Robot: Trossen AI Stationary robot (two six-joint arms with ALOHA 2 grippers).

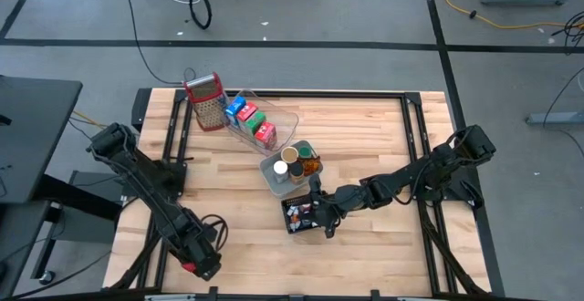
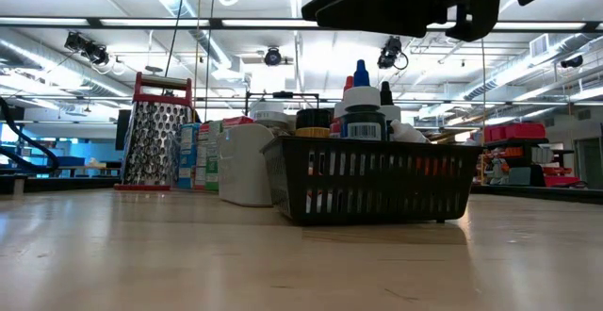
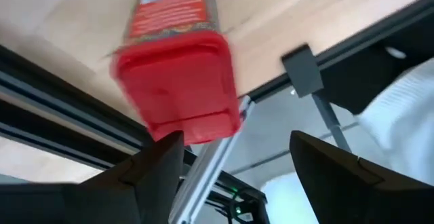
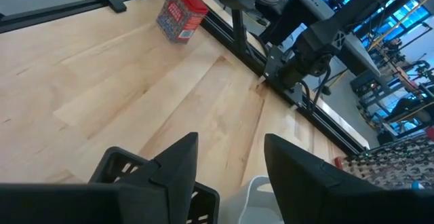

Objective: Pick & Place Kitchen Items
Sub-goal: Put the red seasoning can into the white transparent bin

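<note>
L gripper [image 1: 203,266] sits at lower left of the high view, at the table's front edge, fingers [image 3: 159,166] apart w/ nothing between them; a red-capped spice tin [image 3: 178,68] stands just beyond the tips, on the wood near the table frame. R gripper [image 1: 321,212] hangs over the black basket [image 1: 294,221] at lower centre, fingers [image 4: 178,157] apart, empty. Basket holds small bottles & jars [image 2: 363,113]. Behind it, a grey tray [image 1: 272,179] w/ cans, then a clear tray [image 1: 290,119] w/ red, blue & green cartons [image 1: 250,119], and a metal grater [image 1: 208,103] at upper left.
</note>
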